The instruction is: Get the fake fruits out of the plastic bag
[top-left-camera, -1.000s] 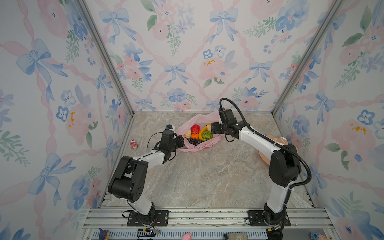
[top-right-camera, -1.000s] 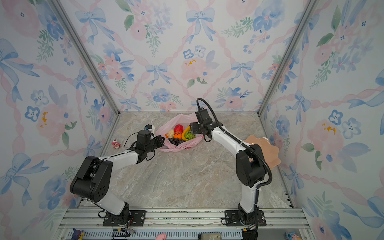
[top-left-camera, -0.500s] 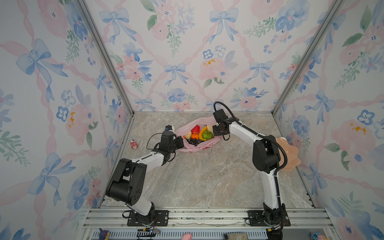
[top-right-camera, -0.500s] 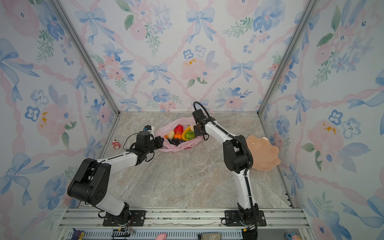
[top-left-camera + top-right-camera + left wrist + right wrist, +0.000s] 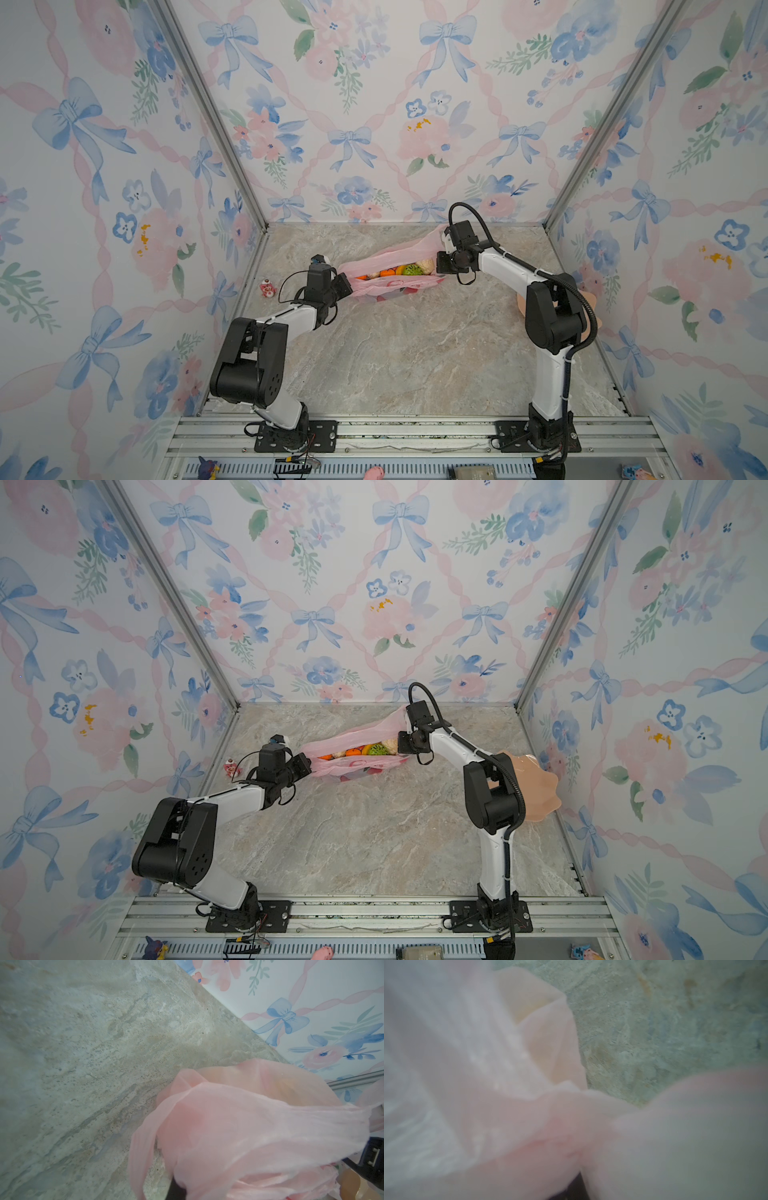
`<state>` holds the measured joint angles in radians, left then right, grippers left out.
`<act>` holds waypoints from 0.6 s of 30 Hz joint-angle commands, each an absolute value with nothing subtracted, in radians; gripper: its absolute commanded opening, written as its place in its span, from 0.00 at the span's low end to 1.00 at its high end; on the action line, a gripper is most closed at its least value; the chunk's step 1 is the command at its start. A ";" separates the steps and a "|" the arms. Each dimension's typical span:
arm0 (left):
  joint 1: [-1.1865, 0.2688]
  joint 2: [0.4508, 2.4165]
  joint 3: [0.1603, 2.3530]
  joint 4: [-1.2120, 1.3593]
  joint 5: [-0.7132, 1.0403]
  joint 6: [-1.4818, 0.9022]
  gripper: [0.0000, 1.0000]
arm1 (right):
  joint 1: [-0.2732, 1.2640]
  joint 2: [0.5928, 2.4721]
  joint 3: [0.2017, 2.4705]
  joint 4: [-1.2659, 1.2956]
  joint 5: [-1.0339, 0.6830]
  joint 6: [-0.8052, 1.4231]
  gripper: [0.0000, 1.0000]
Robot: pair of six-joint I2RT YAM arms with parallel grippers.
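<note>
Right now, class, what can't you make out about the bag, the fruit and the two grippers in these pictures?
Fake fruits: both top views show a strip only; the plastic bag covers the rest.
Right gripper: fingertips buried in film; right wrist view blurred.
Left gripper: tips hidden by the bag in the left wrist view.
Figurine: too small in both top views.
Plate: partly behind the right arm.

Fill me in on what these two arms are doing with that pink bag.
Each arm has pinched one end of the pink plastic bag. The left end effector is shut on its left end, and the right end effector is shut on its right end, which is lifted a little. The mouth is stretched into a slit between them, with the toy fruits showing inside. No fruit is out yet.
</note>
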<state>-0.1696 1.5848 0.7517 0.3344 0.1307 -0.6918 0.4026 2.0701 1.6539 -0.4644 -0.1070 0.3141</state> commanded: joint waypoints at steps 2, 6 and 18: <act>-0.171 1.625 0.847 0.329 0.155 -0.663 0.00 | 0.473 2.126 1.778 -0.436 -0.193 0.339 0.00; -0.191 1.633 0.874 0.297 0.147 -0.616 0.00 | 0.493 2.146 1.826 -0.449 -0.213 0.342 0.00; -0.246 1.570 0.796 0.256 0.089 -0.546 0.00 | 0.456 2.005 1.631 -0.427 -0.169 0.354 0.04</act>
